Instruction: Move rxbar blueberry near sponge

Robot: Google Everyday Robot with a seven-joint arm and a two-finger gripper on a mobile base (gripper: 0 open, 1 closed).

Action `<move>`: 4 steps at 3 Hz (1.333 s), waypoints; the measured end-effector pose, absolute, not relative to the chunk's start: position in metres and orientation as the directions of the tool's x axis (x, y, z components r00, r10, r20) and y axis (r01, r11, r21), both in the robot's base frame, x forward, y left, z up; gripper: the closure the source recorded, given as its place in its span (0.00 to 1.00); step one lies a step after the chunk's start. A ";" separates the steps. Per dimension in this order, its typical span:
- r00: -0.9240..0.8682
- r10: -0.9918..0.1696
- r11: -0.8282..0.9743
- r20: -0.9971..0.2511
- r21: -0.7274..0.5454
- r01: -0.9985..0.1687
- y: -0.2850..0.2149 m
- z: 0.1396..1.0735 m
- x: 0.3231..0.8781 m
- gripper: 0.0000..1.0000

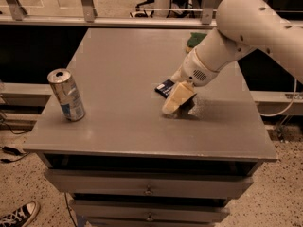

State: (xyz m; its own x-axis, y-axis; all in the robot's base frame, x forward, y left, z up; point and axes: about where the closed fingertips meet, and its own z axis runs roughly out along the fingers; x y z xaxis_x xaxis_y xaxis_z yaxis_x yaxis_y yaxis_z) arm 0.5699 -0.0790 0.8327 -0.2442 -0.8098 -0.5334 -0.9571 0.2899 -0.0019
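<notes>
The rxbar blueberry [165, 87], a dark navy bar with white lettering, lies flat near the middle of the grey table [118, 79]; the arm hides its right end. My gripper [174, 103] points down over the bar, its pale fingers low over the surface. The sponge [194, 39], green on top, sits at the far right of the table, partly hidden behind my white arm [236, 37].
A silver-and-blue drink can [66, 95] stands upright near the table's front left. Drawers [149, 189] sit below the tabletop. A railing [90, 8] runs behind the table. A sneaker [16, 215] is on the floor at the lower left.
</notes>
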 end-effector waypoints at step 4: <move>-0.213 -0.769 0.288 -0.602 -0.030 -0.957 -0.089 0.865 0.582 1.00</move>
